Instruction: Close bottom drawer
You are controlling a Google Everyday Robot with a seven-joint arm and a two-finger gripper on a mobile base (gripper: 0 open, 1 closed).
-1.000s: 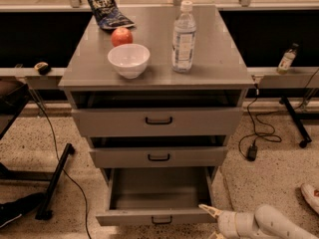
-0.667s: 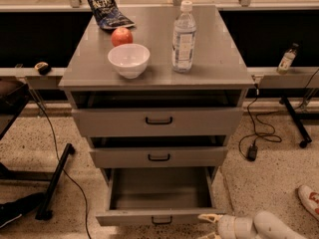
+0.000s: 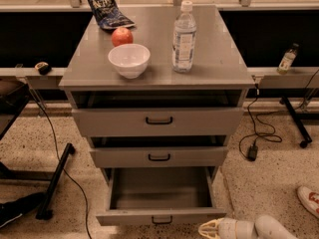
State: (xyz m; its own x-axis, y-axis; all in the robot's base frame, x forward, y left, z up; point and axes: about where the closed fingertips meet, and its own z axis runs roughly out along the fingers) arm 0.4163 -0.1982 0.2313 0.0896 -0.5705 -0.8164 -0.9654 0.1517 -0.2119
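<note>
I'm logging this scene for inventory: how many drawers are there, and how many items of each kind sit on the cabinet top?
drawers: 3 (top drawer, middle drawer, bottom drawer pulled out)
bottle: 1
bowl: 1
apple: 1
snack bag: 1
Total: 7
The gripper is low, by the bottom drawer's right front corner.

Gripper at lower right, pointing left; white arm level behind
</note>
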